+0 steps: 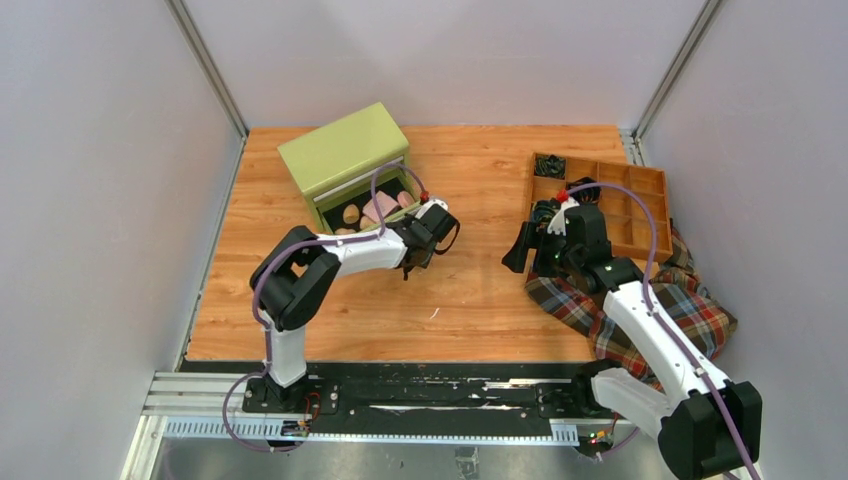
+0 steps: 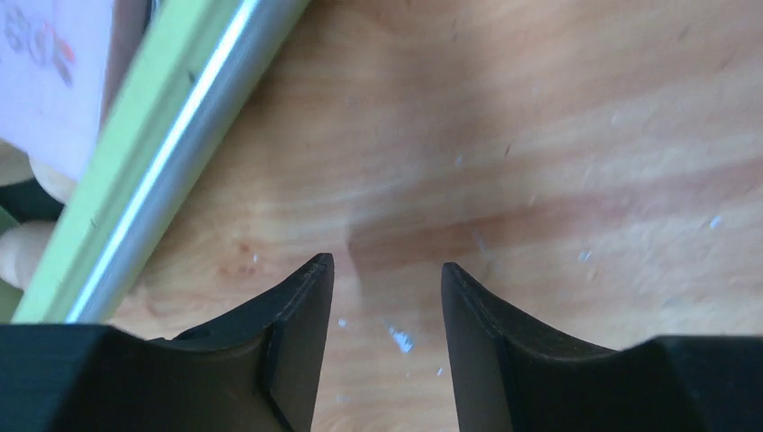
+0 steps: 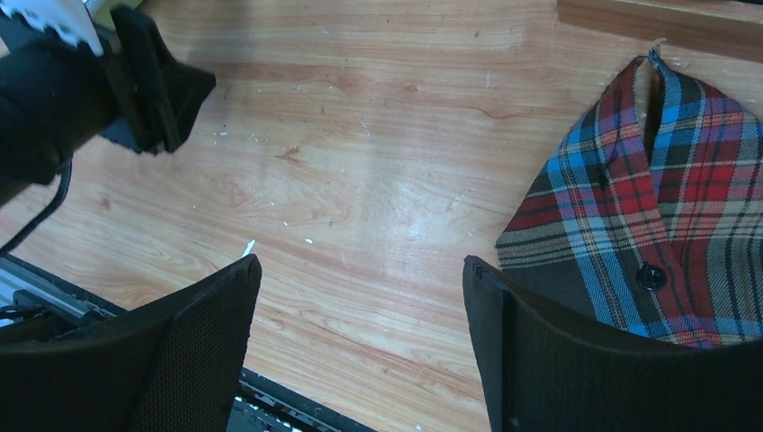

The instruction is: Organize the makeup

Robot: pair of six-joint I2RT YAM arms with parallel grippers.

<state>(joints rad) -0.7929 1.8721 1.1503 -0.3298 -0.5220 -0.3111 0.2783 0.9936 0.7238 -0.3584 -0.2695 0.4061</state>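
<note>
The makeup lies in the open drawer of a green box: tan egg-shaped sponges and pink pieces. My left gripper is open and empty, low over bare wood just right of the drawer front. In the left wrist view the gripper has only table between its fingers; the green drawer front with a silver handle runs along the left, with a pale pink item and a tan sponge behind it. My right gripper is open and empty above the table.
A wooden divided tray stands at the back right, with black coiled bands in it. A plaid cloth lies under and beside my right arm. Grey walls close in both sides. The left gripper shows in the right wrist view.
</note>
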